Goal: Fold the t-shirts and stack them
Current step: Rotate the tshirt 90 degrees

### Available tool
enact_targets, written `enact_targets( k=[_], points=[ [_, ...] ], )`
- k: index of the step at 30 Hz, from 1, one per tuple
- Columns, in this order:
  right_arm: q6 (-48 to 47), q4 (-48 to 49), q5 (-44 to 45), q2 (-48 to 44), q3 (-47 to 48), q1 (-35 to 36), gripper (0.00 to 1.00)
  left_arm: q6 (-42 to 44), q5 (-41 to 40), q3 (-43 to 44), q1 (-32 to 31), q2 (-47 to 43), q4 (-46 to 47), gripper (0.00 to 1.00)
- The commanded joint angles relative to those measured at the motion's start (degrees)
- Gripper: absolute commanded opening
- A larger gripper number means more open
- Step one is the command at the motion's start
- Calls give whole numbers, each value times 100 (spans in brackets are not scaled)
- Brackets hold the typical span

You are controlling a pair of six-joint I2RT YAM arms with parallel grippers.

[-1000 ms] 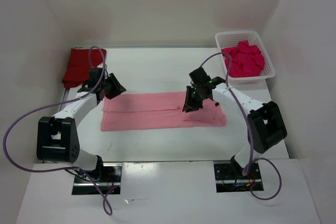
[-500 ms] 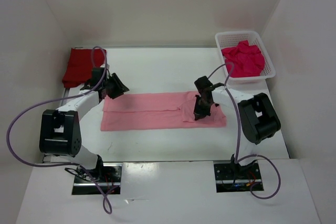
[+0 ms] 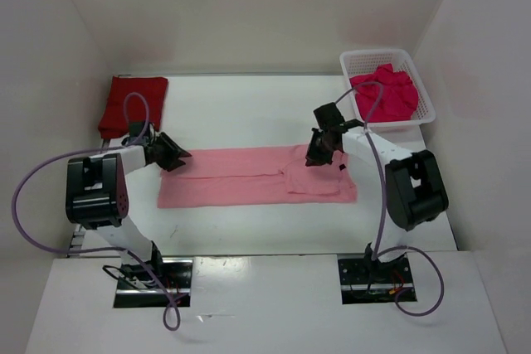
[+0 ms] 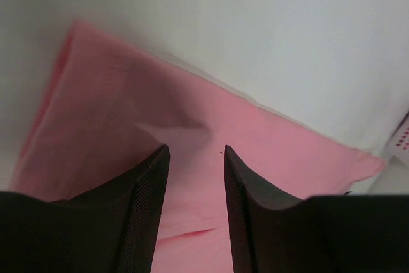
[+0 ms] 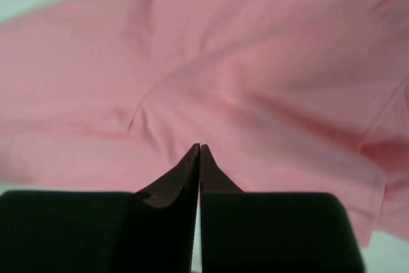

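Observation:
The light pink t-shirt (image 3: 241,180) lies flat as a long folded strip across the table's middle, also filling the left wrist view (image 4: 115,107) and the right wrist view (image 5: 255,62). My left gripper (image 3: 176,157) is low over its far left corner, open (image 4: 195,151), with only cloth showing between the fingers. My right gripper (image 3: 315,157) is at the strip's far edge towards the right, jaws shut (image 5: 200,146) and empty with the tips above the pink cloth. A dark red t-shirt (image 3: 131,104) lies folded at the far left. The crimson t-shirt (image 3: 384,95) is bunched in the basket.
The white lattice basket (image 3: 365,56) stands at the far right corner against the white wall. White walls close in the table on the left, back and right. Purple cables loop from both arms over the table's near corners.
The right gripper closed above the pink shirt's right part and shifted towards its far edge. The left gripper dropped lower and leftward onto the far left corner, still open.

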Motion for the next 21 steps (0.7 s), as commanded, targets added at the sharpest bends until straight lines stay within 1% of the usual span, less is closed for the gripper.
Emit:
enact_targets(
  k=[1, 2, 3, 5, 6, 7, 8, 10, 11, 12, 13, 14, 15, 16, 17, 18, 19, 20, 21],
  points=[
    [99, 523, 371, 756, 216, -124, 2, -230, 151, -329, 492, -196, -53, 48],
    [100, 585, 468, 1089, 269, -124, 0, -169, 151, -329, 493, -311, -157, 48],
    [100, 716, 521, 1223, 374, -124, 0, -168, 151, -268, 493, -434, -219, 47],
    [100, 717, 591, 1652, 689, -124, 0, -115, 151, -188, 493, -890, -325, 43],
    [100, 769, 592, 1811, 839, -124, 0, -115, 151, -188, 406, -1249, -377, 43],
    [100, 770, 592, 1987, 1023, -124, 0, -46, 151, -110, 336, -1409, -474, 43],
    [100, 770, 470, 2171, 1486, -124, 0, 33, 64, -39, 248, -1550, -475, 41],
    [47, 648, 407, 2874, 2225, -124, 0, 34, 64, -39, -86, -1875, -544, 41],
    [-14, 543, 329, 3190, 3299, -124, 0, 34, 64, -39, -218, -1972, -597, 40],
    [-67, 385, 206, 3985, 4015, -124, 0, 34, 64, -108, -497, -2147, -598, 40],
    [-128, -182, 92, 4462, 5832, -55, 0, 34, 11, -109, -648, -2236, -650, 38],
    [-199, -579, -162, 4972, 6964, 33, 2, 34, 11, -196, -789, -2315, -729, 38],
    [-199, -1036, -330, 6091, 8228, 86, 4, 34, 11, -284, -921, -2438, -825, 38],
    [-199, -1911, -523, 6693, 9703, 148, 7, -18, 11, -285, -1174, -2491, -887, 38],
    [10, -1867, -1212, 7213, 11492, 200, 19, -71, 11, -363, -1299, -2544, -949, 38],
    [186, -866, -1541, 6122, 9692, 149, 24, -71, 11, -451, -1552, -2544, -1010, 38],
    [187, -604, -1492, 5606, 9082, 148, 28, -176, 11, -530, -1659, -2614, -1011, 38],
    [-13, -488, -1004, 5140, 8641, 235, 37, -325, 11, -609, -1773, -2667, -889, 38],
    [-180, -487, -860, 4735, 8323, 297, 43, -396, 11, -680, -1870, -2667, -818, 38]
  ],
)
